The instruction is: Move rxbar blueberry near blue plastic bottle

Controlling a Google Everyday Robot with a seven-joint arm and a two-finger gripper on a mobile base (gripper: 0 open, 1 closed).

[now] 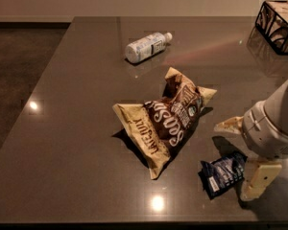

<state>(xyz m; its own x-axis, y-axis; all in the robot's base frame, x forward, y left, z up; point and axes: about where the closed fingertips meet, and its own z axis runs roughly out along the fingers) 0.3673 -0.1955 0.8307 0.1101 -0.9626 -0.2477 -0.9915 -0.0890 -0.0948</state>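
The rxbar blueberry (222, 173), a small dark blue wrapper with a white patch, lies flat near the table's front right. My gripper (244, 152) is just right of it and low over the table. It is open: one tan finger (229, 124) is behind the bar and the other finger (259, 179) is at the bar's right end. The bar lies at the left edge of the gap and is not held. The blue plastic bottle (145, 47), clear with a white cap and label, lies on its side at the back middle, far from the bar.
A large tan-and-brown chip bag (165, 116) lies in the middle of the dark table (77, 128), between bar and bottle. A black wire basket (277, 25) stands at the back right corner. The table's front edge runs close below the bar.
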